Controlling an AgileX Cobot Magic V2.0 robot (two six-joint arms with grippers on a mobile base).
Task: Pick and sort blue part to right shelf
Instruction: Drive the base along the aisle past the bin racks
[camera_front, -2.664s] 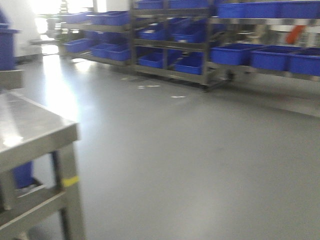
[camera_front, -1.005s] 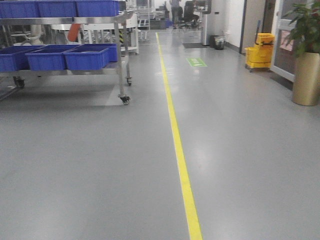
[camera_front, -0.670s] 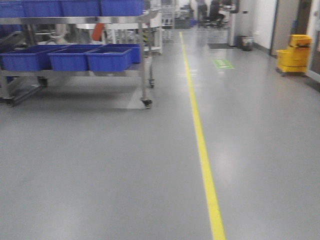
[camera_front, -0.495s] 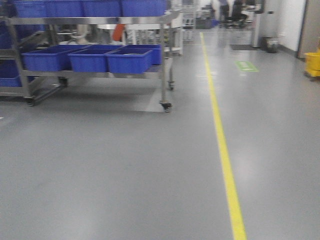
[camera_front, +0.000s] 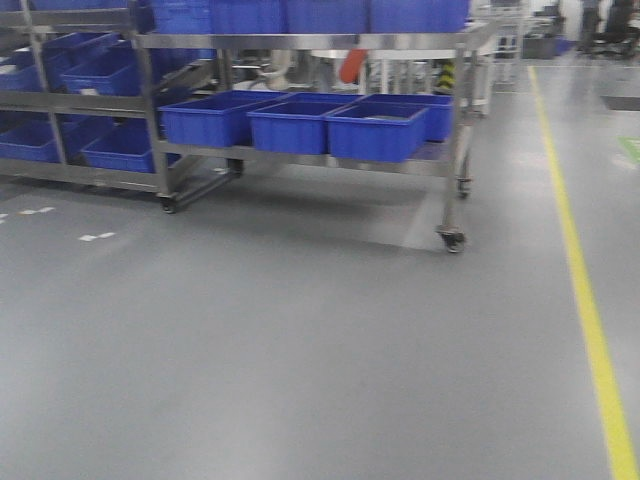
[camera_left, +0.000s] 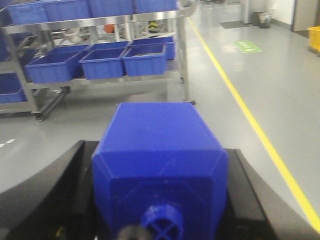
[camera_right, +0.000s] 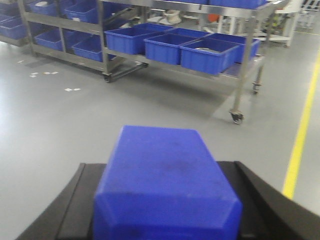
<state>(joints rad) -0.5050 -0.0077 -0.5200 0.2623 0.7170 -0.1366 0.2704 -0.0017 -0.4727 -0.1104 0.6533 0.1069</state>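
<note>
- Carrying one blue part (camera_left: 160, 150) clamped between the fingers of my left gripper (camera_left: 157, 167), neck pointing back toward the wrist, so it cannot slip in transit.
- My right gripper (camera_right: 160, 170) clamps a second blue part (camera_right: 165, 192) likewise.
- The right shelf (camera_front: 300, 42) with its blue bins (camera_front: 375, 135) stands ahead, well apart; I judge delivery not yet begun.

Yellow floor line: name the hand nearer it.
Right, probably. The yellow floor line runs to the right of both: the right hand is on its side, the left hand farther across.
</note>
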